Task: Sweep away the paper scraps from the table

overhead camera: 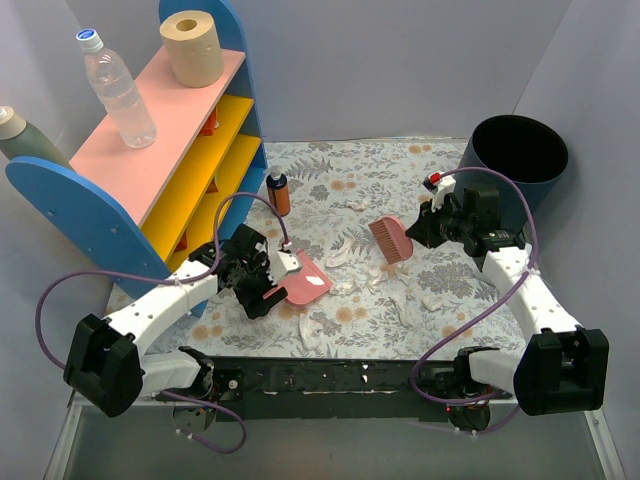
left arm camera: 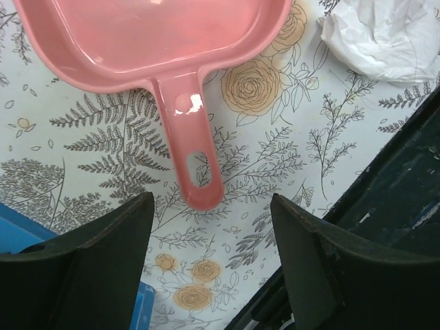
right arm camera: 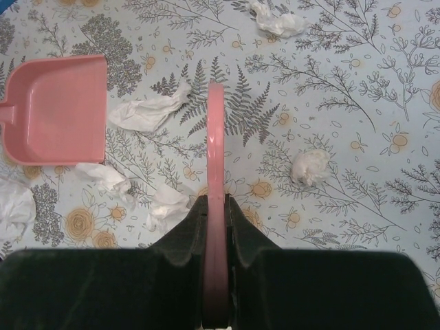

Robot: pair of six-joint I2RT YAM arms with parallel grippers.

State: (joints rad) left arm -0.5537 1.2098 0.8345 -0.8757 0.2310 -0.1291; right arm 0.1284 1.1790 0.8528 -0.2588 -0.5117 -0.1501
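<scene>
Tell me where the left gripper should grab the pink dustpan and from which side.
Take the dustpan midway along its handle. The handle lies flat on the table, narrow, its end between the fingers of the open left gripper, so come straight down from above with one finger on each side.

The top view looks down on the whole table (overhead camera: 330,170); both close wrist views share the dustpan (left arm camera: 158,41).

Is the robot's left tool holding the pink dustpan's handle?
No, the left tool is wide open, and the dustpan handle lies on the table in the gap, untouched.
</scene>
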